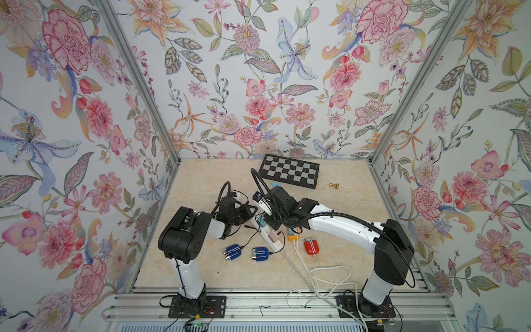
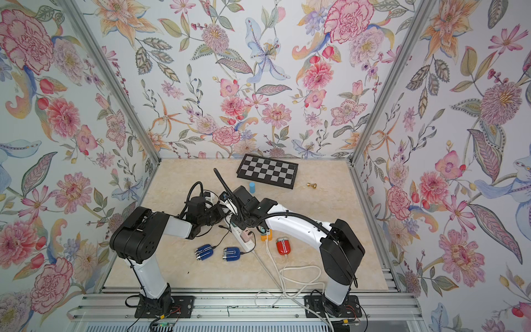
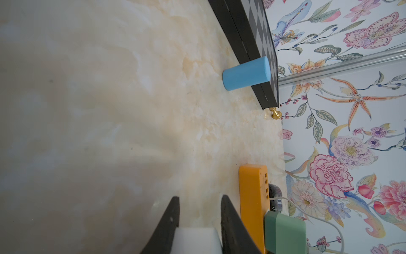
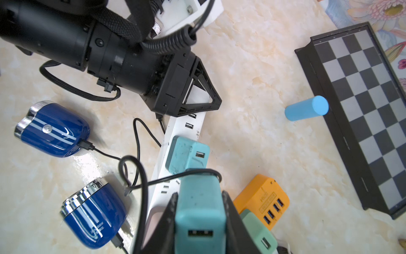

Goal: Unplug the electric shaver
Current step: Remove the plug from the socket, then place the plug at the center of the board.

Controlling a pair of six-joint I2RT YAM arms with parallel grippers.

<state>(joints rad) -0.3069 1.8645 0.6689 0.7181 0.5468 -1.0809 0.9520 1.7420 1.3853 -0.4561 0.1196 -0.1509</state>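
Observation:
Two blue shavers [image 1: 233, 253] [image 1: 260, 254] with black cables and a red shaver [image 1: 311, 245] on a white cable lie beside the white power strip [image 1: 273, 238]. My right gripper [image 4: 200, 194] is shut on a teal USB adapter [image 4: 200, 211] over the strip, and a black cable [image 4: 142, 189] loops around it. A second teal adapter [image 4: 186, 155] sits in the strip. My left gripper [image 3: 200, 199] is shut on the strip's far end [image 3: 195, 240]. In the right wrist view the shavers [image 4: 52, 129] [image 4: 94, 213] lie beside the strip.
An orange USB hub [image 4: 261, 198] and a green adapter [image 4: 259, 233] sit beside my right gripper. A blue cylinder [image 2: 252, 187] stands in front of the chessboard [image 2: 267, 175], with a gold piece [image 2: 311, 185] near it. White cables [image 1: 316, 276] trail toward the front rail.

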